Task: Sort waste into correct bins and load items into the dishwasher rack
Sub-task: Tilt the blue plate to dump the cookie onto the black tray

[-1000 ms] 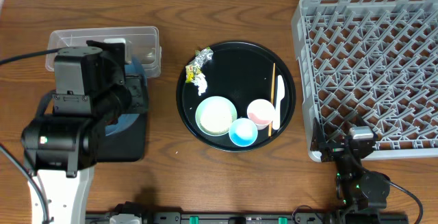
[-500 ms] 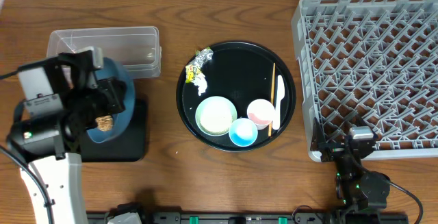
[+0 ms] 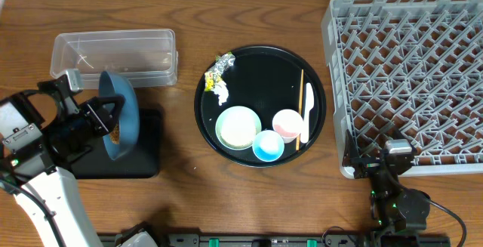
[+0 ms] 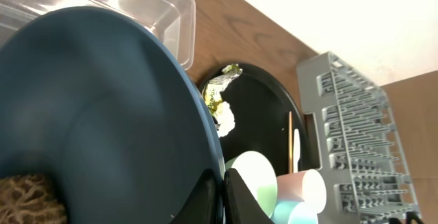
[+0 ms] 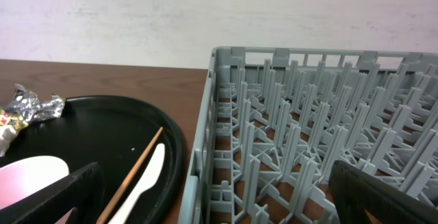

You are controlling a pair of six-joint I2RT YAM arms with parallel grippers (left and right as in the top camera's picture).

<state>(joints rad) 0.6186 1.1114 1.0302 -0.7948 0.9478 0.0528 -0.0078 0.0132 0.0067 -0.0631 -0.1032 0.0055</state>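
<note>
The left gripper (image 4: 222, 196) is clenched on the rim of the plate (image 3: 124, 115), holding it steeply tilted over the black bin (image 3: 143, 160), near the tub (image 3: 113, 50). A brown lump (image 4: 27, 196) sits on the plate's face. Bowl (image 3: 238, 126), cups (image 3: 287, 122), knife (image 3: 307, 111), chopsticks (image 3: 300, 107) and foil (image 3: 221, 66) lie on the round tray (image 3: 260, 66). The right gripper (image 5: 215, 203) is spread wide, empty, by the rack (image 3: 407, 73).

In the left wrist view the dark blue plate (image 4: 102, 114) runs off the left and bottom edges. The brown food lump (image 4: 31, 198) on it is cut at the lower left corner. The plate hides most of the clear tub (image 4: 147, 5).

Overhead, plate and left arm (image 3: 45, 137) cover much of the shallow black tray (image 3: 147, 150), and the dishwasher rack (image 3: 407, 73) runs off the right edge.

In the right wrist view the pink cup (image 5: 31, 170) is cut by the bottom edge.
</note>
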